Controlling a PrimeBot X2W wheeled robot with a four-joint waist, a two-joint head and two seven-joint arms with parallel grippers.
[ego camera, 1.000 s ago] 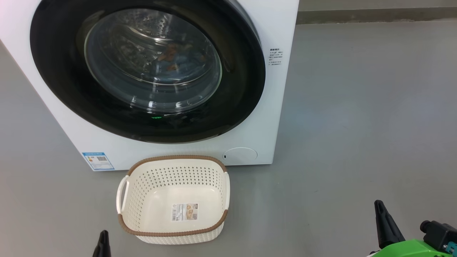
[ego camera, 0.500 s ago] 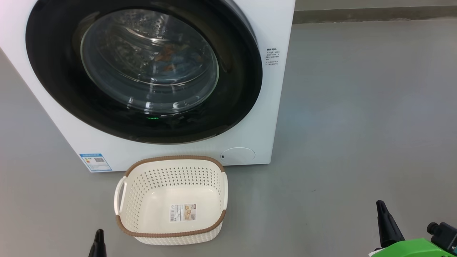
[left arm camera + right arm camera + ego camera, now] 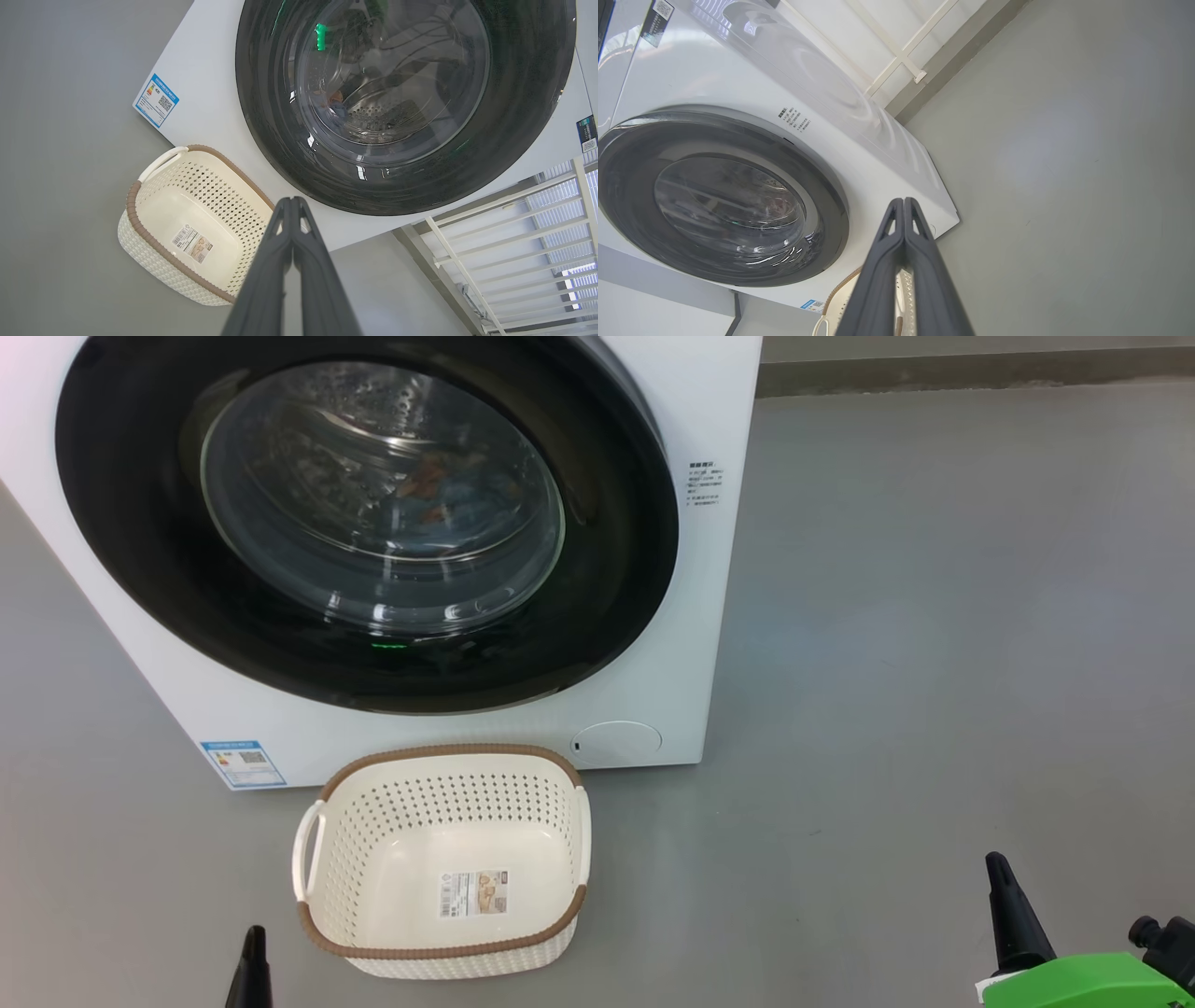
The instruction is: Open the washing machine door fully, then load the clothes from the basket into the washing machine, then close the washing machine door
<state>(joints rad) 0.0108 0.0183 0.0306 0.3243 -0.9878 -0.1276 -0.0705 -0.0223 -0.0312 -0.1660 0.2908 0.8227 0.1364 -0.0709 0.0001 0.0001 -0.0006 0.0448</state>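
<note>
On the floor point(image 3: 934, 663) in head view, washing machine point(image 3: 695, 616) top cropped, washing machine door point(image 3: 140, 551) shut, clothes point(image 3: 422, 490) a blur behind it, basket point(image 3: 448, 749) in front, left pincer point(image 3: 253, 935), right pincer point(image 3: 996, 864) cut off below, left wrist view, pincer closed, right wrist view, pincer closed, basket mostly hidden.

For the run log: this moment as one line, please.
washing machine door: closed | clothes: inside, behind glass | basket: empty | left gripper: shut, empty | right gripper: shut, empty | task: looks complete
</note>
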